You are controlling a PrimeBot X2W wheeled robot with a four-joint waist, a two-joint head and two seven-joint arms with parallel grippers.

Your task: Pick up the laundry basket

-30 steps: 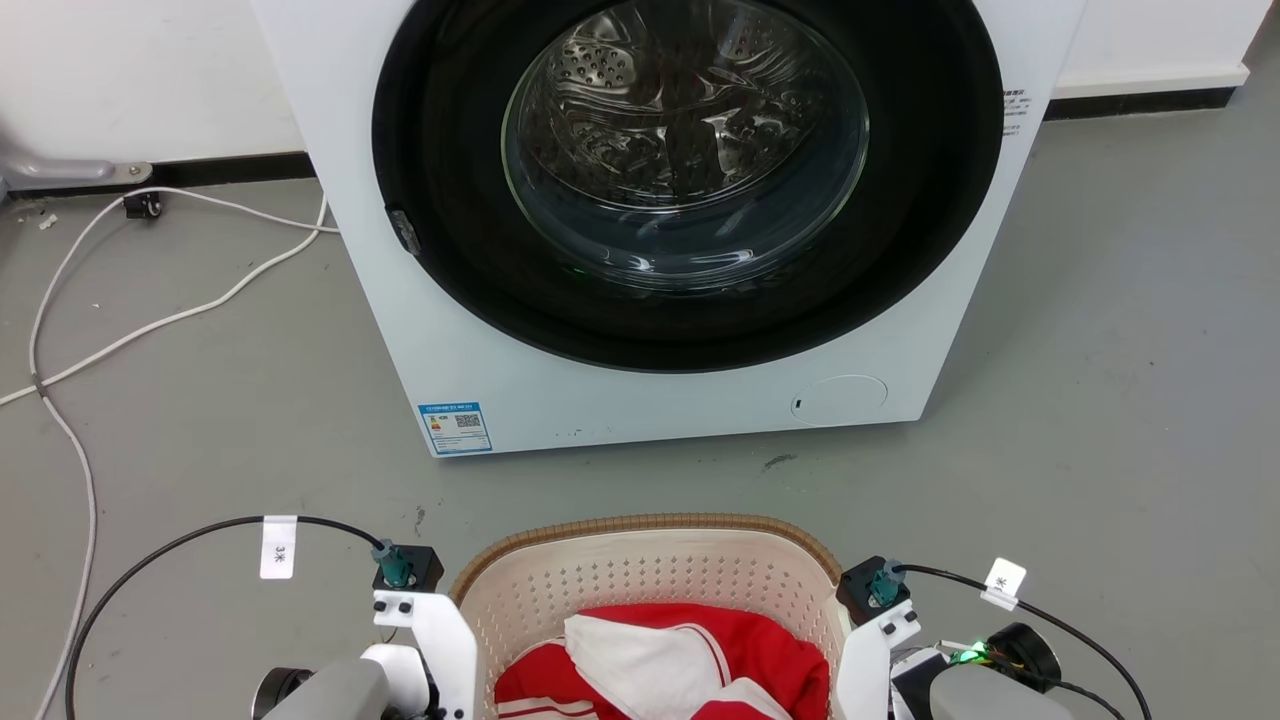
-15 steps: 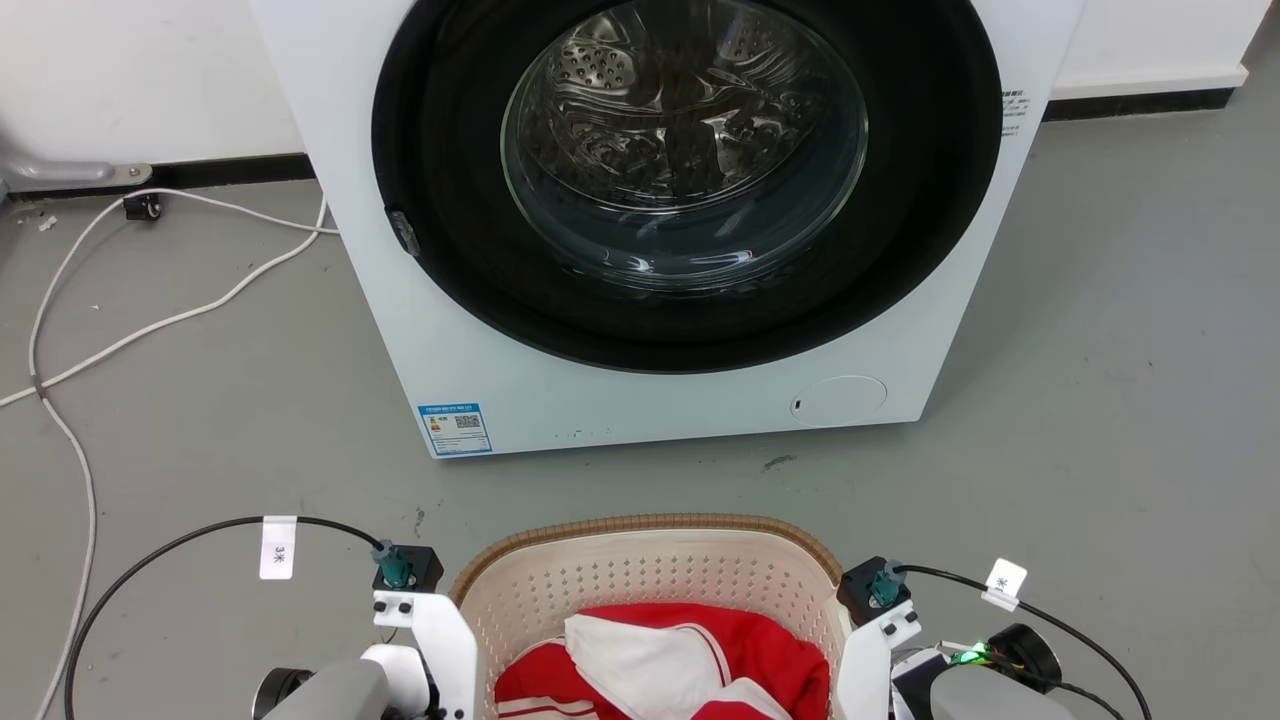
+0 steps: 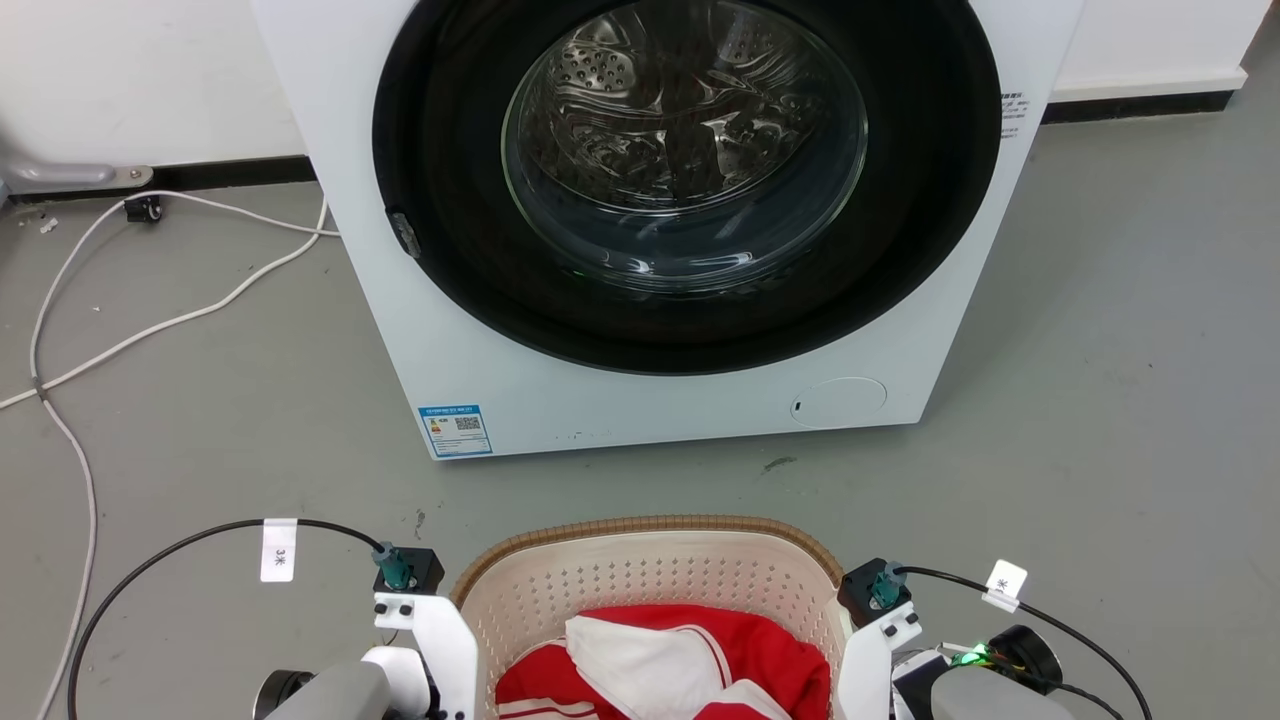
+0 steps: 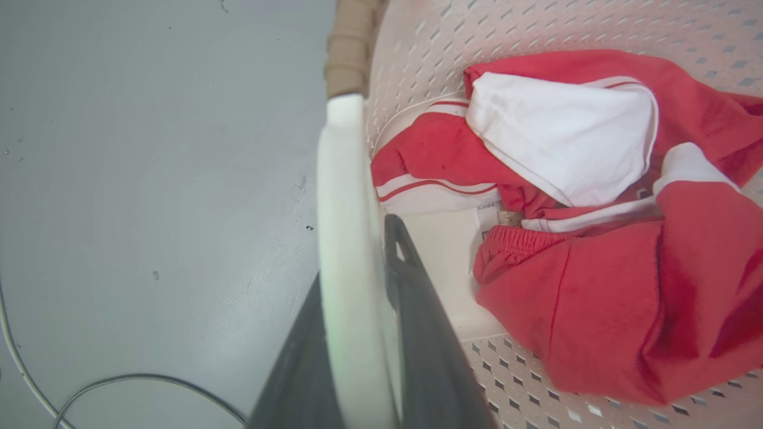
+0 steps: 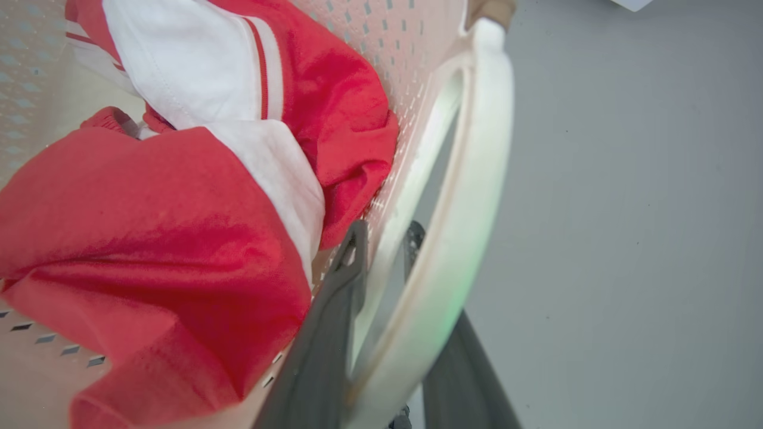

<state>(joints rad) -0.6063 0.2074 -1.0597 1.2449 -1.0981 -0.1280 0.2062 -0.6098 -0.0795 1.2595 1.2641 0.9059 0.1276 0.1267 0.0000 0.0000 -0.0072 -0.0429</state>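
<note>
**Clamped on both sides**

The left jaws pinch the white side handle [image 4: 347, 238] of the cream perforated plastic laundry basket [image 3: 650, 560] with a brown woven-look rim. The right jaws grip the opposite handle [image 5: 477, 179]. Red-and-white clothes [image 3: 700, 650] lie inside. The basket sits between both arms, near the white front-loading washing machine [image 3: 620, 400] on the grey floor [image 3: 1100, 400].

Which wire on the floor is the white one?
The long wire curling across the floor left of the washer is white. The left tagged wire and right tagged wire beside the laundry basket are black.
</note>
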